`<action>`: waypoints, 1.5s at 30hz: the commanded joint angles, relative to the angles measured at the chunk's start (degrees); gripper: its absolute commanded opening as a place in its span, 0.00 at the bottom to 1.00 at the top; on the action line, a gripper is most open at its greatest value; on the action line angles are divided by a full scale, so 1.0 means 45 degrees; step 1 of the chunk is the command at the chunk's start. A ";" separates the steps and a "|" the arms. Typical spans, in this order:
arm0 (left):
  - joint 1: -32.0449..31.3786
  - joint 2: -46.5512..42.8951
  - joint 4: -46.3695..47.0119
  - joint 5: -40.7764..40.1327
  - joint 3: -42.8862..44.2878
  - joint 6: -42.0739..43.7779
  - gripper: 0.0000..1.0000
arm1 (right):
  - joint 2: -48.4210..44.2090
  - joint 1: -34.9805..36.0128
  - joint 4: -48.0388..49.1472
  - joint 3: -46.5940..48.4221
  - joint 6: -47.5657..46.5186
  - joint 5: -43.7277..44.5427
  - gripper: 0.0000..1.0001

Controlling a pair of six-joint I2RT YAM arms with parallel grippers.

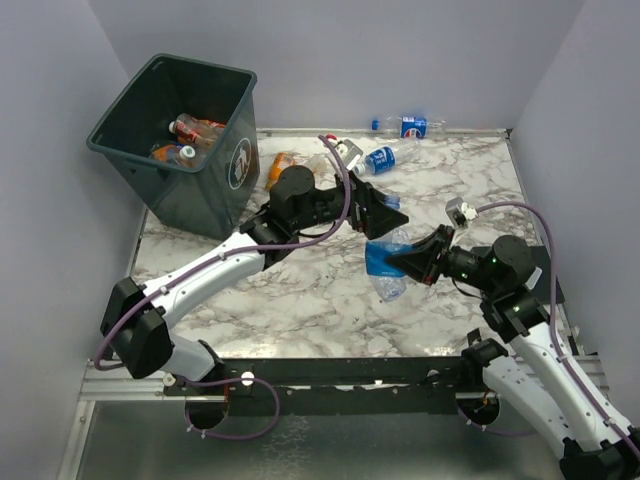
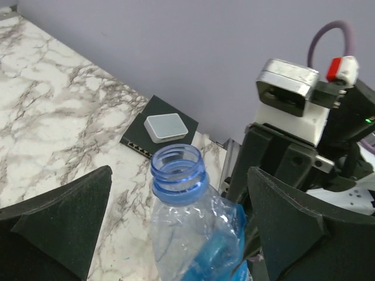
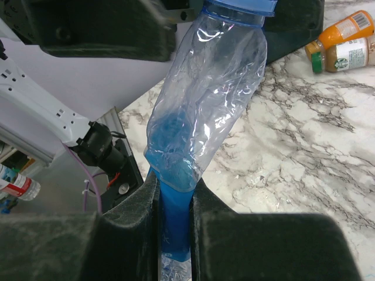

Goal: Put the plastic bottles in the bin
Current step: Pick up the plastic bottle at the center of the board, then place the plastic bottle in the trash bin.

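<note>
My right gripper (image 1: 408, 262) (image 3: 174, 234) is shut on the blue-labelled lower part of a crushed clear plastic bottle (image 1: 388, 265) (image 3: 205, 99) and holds it above the middle of the table. The bottle has no cap and its blue neck (image 2: 177, 172) points towards my left gripper (image 1: 385, 212) (image 2: 179, 228). That gripper is open, one jaw on each side of the neck with gaps on both sides. The dark green bin (image 1: 232, 160) stands at the far left with several bottles (image 1: 190, 135) inside.
Two blue-labelled bottles (image 1: 380, 158) (image 1: 410, 126) and orange ones (image 1: 285, 165) (image 3: 345, 29) lie on the far part of the marble table (image 1: 300, 290). A black box with a white device (image 2: 159, 130) sits at the table's right edge. Purple walls enclose the table.
</note>
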 commanded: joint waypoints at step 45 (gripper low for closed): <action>0.3174 -0.0442 -0.0132 -1.7024 0.7243 1.2148 0.00 | -0.1938 0.0258 -0.1533 0.0839 0.2944 0.3459 0.99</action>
